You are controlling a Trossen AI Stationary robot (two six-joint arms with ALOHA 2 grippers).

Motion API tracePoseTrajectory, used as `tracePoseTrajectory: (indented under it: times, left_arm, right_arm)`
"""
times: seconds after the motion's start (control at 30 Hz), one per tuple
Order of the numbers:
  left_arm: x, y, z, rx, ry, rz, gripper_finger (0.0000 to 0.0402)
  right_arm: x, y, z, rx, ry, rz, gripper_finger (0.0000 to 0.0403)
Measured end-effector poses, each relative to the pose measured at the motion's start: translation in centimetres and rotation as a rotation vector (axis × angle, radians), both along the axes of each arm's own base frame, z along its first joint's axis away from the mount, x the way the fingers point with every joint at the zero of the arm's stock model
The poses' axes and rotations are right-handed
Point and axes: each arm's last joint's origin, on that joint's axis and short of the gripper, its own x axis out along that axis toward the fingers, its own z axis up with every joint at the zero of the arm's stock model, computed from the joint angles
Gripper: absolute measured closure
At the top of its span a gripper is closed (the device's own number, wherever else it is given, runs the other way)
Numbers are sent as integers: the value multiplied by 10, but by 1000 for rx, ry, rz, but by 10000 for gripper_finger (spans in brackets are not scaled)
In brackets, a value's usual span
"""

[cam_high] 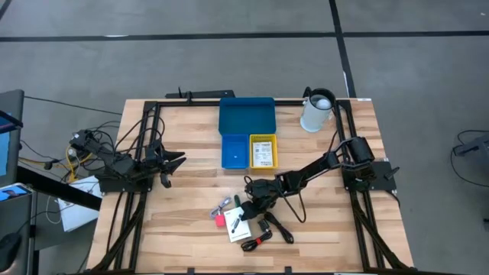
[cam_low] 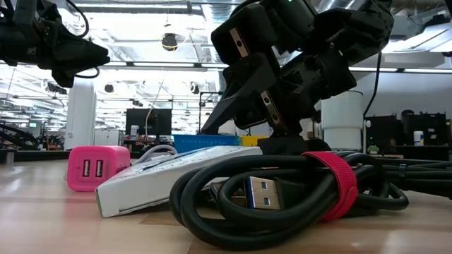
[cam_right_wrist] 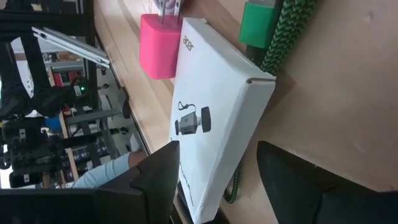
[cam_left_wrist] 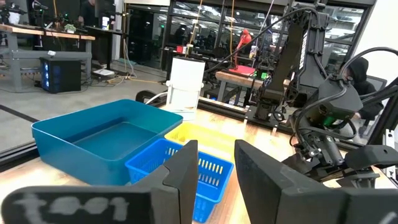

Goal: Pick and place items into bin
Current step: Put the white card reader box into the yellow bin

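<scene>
Right up close at table level lies a coiled black cable (cam_low: pixel 282 194) with a USB plug and a red strap (cam_low: pixel 337 185) wrapped round it. Just behind it, toward ten o'clock, sits a flat white box (cam_low: pixel 169 180), and beyond that a pink charger block (cam_low: pixel 97 168) with two ports.

Seen from overhead, this little heap sits at about six o'clock on the wooden table (cam_high: pixel 183 237): the white box (cam_high: pixel 238 227), the pink block (cam_high: pixel 219 221) at its nine o'clock side, the cable (cam_high: pixel 269 228) at its three o'clock side. A green braided cord with a green plug (cam_right_wrist: pixel 261 26) lies against the far edge of the box.

The right gripper (cam_high: pixel 252 200) reaches in from three o'clock and hangs just above the box, its fingers (cam_right_wrist: pixel 298 180) spread wide on either side of the box's near end, gripping nothing.

The bins stand at twelve o'clock from the heap, well apart from it: a wide blue tray (cam_high: pixel 246 116), with a small blue bin (cam_high: pixel 234 152) and a small yellow bin (cam_high: pixel 263 150) joined along its near side. A white pitcher (cam_high: pixel 316 111) stands at about one o'clock.

The left gripper (cam_high: pixel 170 163) waits at nine o'clock, raised off the table, fingers (cam_left_wrist: pixel 183 180) partly apart and empty.
</scene>
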Motion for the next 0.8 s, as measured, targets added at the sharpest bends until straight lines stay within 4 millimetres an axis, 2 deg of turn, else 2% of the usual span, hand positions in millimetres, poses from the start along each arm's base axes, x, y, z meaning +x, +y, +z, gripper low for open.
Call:
tracePoseTrajectory:
  times: [0.7, 0.8]
  left_arm:
    - [0, 0, 0, 0, 0, 0, 307]
    - [0, 0, 0, 0, 0, 0, 307]
  right_arm:
    - [0, 0, -1, -1, -1, -3, 190]
    - [11, 5, -7, 41, -38, 15, 190]
